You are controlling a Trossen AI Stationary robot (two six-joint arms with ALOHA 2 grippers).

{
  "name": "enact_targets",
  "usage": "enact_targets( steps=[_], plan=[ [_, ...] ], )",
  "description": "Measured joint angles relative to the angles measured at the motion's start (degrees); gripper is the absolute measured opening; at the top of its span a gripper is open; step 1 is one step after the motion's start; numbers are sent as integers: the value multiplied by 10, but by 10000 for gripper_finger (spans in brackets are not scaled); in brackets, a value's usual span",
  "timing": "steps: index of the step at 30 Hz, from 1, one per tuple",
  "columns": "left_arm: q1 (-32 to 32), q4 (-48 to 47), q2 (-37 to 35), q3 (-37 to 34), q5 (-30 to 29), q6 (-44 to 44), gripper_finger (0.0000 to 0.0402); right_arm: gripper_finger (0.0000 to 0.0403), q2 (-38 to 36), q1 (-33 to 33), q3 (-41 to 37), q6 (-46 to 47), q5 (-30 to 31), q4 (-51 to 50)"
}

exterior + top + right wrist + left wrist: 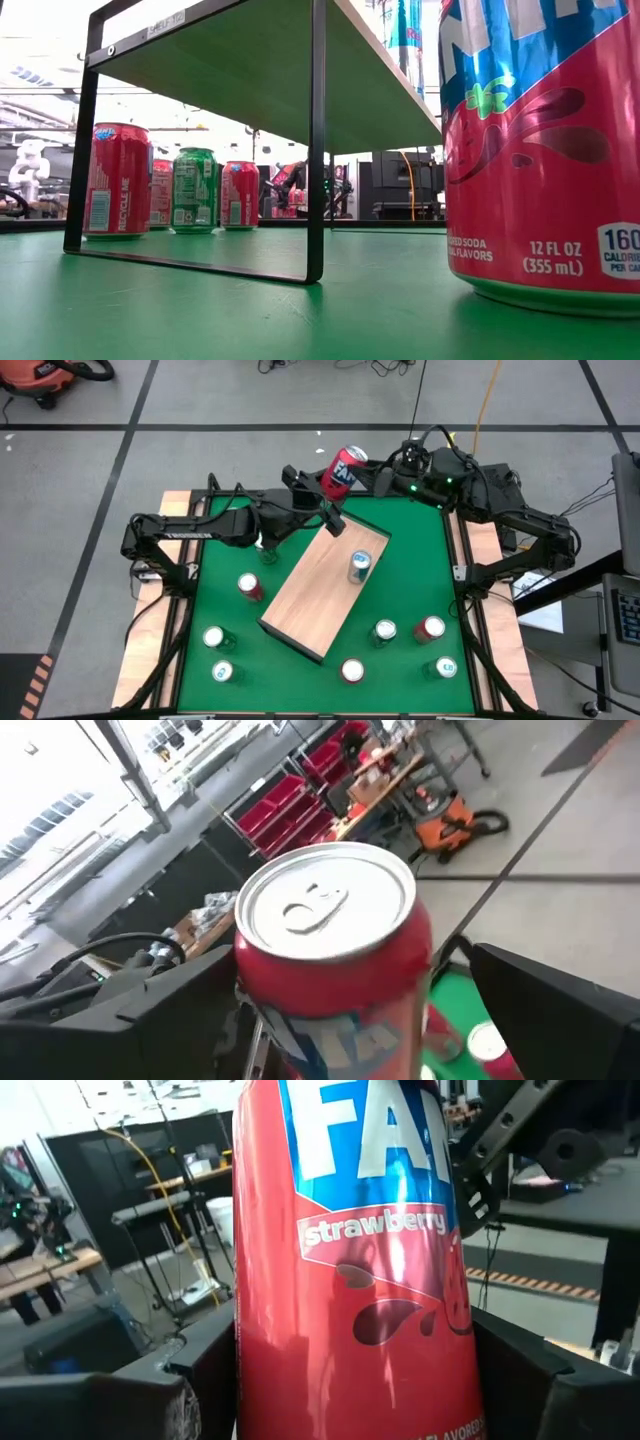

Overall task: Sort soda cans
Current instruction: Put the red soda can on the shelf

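Observation:
A red strawberry soda can [343, 470] hangs tilted in the air above the table's far edge, its silver top [325, 905] toward my right gripper. My left gripper [336, 490] reaches in from the left and is shut on it. My right gripper [373, 466] comes level from the right and stands open around the can's top end. More soda cans stand on their bases on the green mat [420, 550]: red [250, 586], green [214, 638], red [352, 671]. A teal one [360, 565] stands on the wooden board [320, 595]. My left gripper pinches the lower body of the red can [350, 1370] between its two fingers [185, 1385], which lie level across the can. The can is lifted clear of table and board, tilted with its top toward the far right. My right gripper: a gap shows between one finger [560, 1010] and the can; whether the other finger [150, 1010] touches it I cannot tell.
The board is a raised shelf on a black frame [317, 140], lying slantwise mid-table. Further cans stand at the near right: green [384, 631], red [430, 628], teal [445, 668]. One red can [540, 150] stands close before the low camera.

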Motion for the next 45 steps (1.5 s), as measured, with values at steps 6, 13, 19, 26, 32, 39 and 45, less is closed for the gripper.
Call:
enact_targets(
  steps=[6,13,19,26,32,39,45],
  plan=[
    [-3,-3,1,0,9,26,283,390,7,-9,0,4,-39,-1],
    [-3,-7,1,0,15,28,282,368,8,-8,0,-13,-40,7],
    [-3,-26,1,0,15,16,293,308,8,-8,0,-19,-41,5],
    [-3,-31,0,0,15,-64,352,290,4,-9,-1,-24,-40,-6],
    [-8,-32,-1,0,27,-175,374,301,-23,-11,-1,-70,-40,-48],
    [-8,-30,-11,0,117,-298,375,299,-70,-23,-1,-131,-91,-114],
    [-2,-29,-18,0,245,-339,376,299,-113,-27,-1,-190,-159,-172]
  ],
)
